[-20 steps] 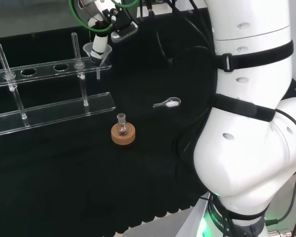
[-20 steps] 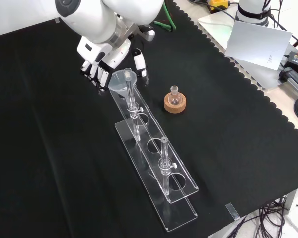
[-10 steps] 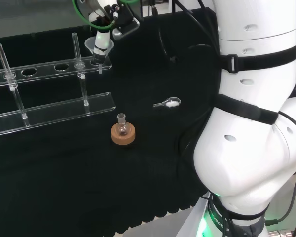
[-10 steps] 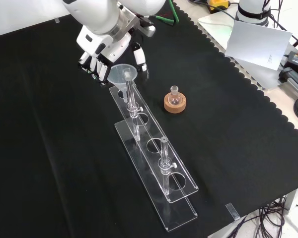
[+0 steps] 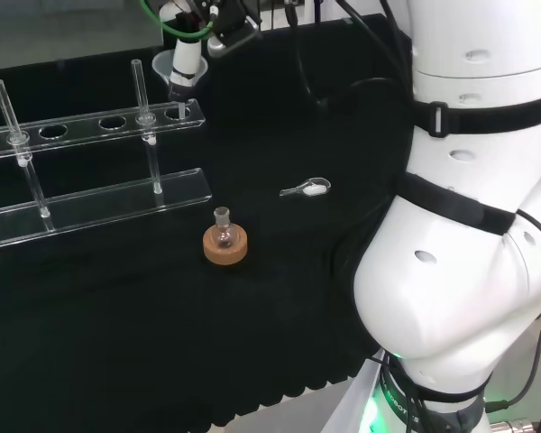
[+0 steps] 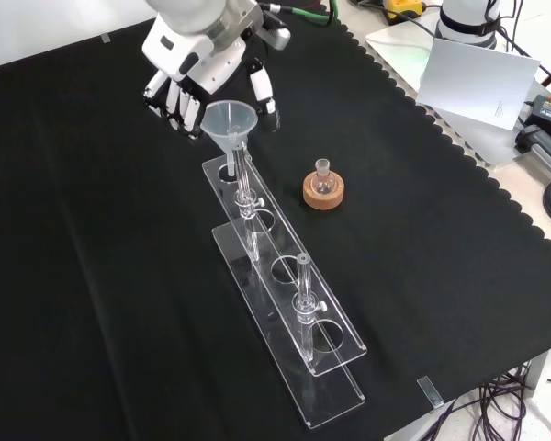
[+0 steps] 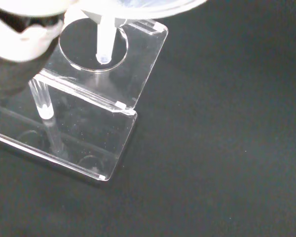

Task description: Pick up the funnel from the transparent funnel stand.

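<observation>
The hand (image 6: 195, 57) has its fingers (image 6: 260, 90) curled around the funnel (image 6: 230, 122), holding it above the end hole of the clear stand (image 6: 289, 308); the wrist view shows its spout tip over that hole. No writing is readable. The head view shows a small spoon (image 5: 306, 188) on the bench (image 6: 92, 276) and a flask (image 5: 223, 233) in a cork ring (image 5: 225, 248).

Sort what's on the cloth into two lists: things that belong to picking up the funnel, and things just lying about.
Part of the job:
- funnel, lifted, spout above the end hole
- transparent funnel stand
- hand, curled round the funnel

Lying about:
- small flask on its cork ring
- small spoon
- papers beyond the cloth's edge
</observation>
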Robot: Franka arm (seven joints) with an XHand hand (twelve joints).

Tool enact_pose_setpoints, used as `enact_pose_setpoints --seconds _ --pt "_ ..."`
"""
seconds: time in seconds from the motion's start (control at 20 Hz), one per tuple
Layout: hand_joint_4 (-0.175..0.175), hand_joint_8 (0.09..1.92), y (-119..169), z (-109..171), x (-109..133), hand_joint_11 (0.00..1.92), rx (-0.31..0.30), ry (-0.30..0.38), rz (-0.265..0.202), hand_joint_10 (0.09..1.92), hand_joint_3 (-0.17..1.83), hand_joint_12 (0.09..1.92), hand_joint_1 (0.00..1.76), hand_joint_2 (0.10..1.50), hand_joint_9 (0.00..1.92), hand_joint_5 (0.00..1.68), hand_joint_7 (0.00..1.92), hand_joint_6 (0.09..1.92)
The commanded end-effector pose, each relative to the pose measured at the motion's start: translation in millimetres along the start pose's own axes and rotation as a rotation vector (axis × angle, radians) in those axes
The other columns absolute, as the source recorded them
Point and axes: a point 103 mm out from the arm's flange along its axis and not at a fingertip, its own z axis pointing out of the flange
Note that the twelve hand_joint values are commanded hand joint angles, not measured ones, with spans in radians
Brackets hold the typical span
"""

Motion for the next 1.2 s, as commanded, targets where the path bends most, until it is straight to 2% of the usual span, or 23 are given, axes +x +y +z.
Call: enact_pose_setpoints --seconds 0.05,0.4,0.7,1.2 --pt "0.066 0.65 -12 -26 0 0.0 -0.069 -0.01 0.006 0.46 0.56 1.36 0.93 0.52 0.7 0.81 1.12 0.69" --pt "0.076 0.65 -24 -46 -3 0.0 -0.071 -0.03 0.028 0.45 0.58 1.37 0.94 0.52 0.73 0.85 1.14 0.68" --pt "0.078 0.65 -30 -49 0 0.0 -0.083 -0.026 0.011 0.44 0.59 1.38 0.94 0.51 0.74 0.86 1.15 0.67" --pt "0.081 0.65 -35 -30 6 0.0 -0.04 -0.014 0.037 0.43 0.6 1.37 0.95 0.51 0.75 0.87 1.17 0.67"
